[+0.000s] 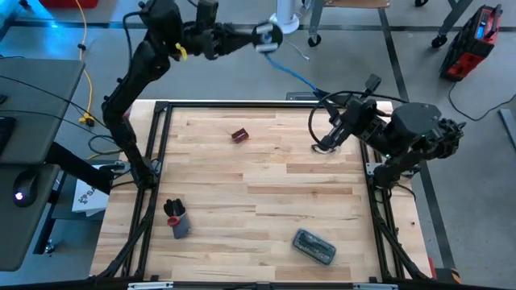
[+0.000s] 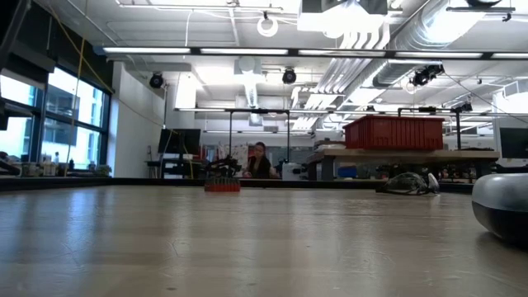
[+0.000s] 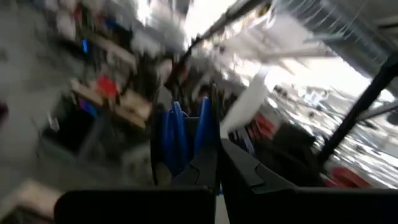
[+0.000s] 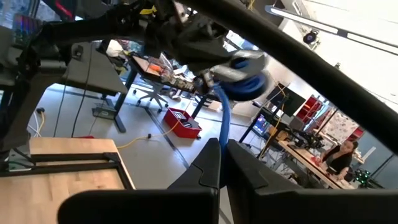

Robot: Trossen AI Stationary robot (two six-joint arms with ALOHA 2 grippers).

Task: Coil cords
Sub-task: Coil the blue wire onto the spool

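Note:
A round black reel (image 1: 268, 36) wound with blue cord (image 1: 297, 72) hangs high beyond the table's far edge, with my left gripper (image 1: 256, 36) shut on it. The right wrist view shows the reel (image 4: 244, 70) from below. From it the blue cord (image 4: 222, 112) runs down to my right gripper (image 4: 219, 149), which is shut on it. In the high view my right gripper (image 1: 325, 95) stands above the table's far right corner. The left wrist view is blurred; there blue windings (image 3: 180, 140) stand just past my left gripper (image 3: 217, 180). My left gripper pinches the reel between its two fingers and reaches out about level past the far edge; blur hides which part of the reel (image 3: 202, 134) they are on. The reel is lifted clear of everything. My right gripper pinches the single blue cord (image 4: 219, 138) between its fingertips, which point toward the reel. The cord runs from the fingers up to the reel in a gentle curve, clear of the table.
On the table lie a small red object (image 1: 239, 135), a grey and red object (image 1: 175, 219) near the left front, a grey case (image 1: 313, 246) near the front, and dark-framed glasses (image 1: 324, 147) at the right. A yellow cable (image 1: 85, 64) hangs left of the table.

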